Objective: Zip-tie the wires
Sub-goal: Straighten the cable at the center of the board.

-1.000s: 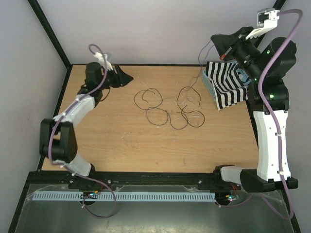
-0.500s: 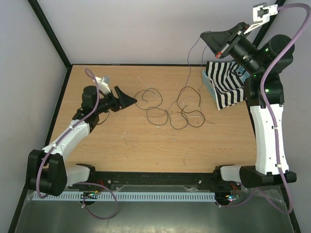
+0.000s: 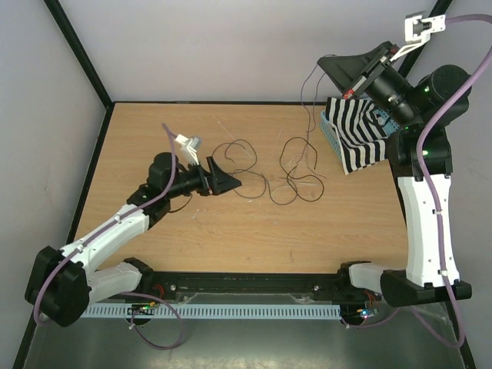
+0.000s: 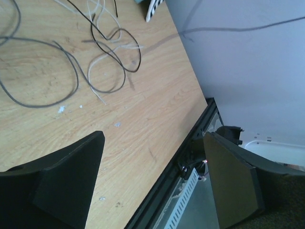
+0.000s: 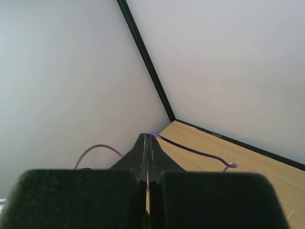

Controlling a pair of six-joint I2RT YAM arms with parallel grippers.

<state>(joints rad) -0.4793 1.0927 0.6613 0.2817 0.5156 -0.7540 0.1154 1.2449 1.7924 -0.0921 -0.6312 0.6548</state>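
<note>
Here are the wires (image 3: 294, 178) (image 4: 116, 47), loose on the table, mid-width and toward the far edge: thin black strands and a few pale ones, curled in open overlapping loops, untied. One strand climbs at far right, pinched in my right gripper (image 5: 147, 138).

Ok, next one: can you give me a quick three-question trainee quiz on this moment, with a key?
1. True or false: the left gripper is closed on the wires.
2. Which gripper pinches a thin strand up in the air? A) left B) right C) neither
3. Fill in: the striped bag sits at the ____ side of the table, by the robot's own sides.

Key
1. False: its jaws stand open, with only bare wood between them.
2. B: the right gripper is raised and shut on the strand.
3. right
</note>
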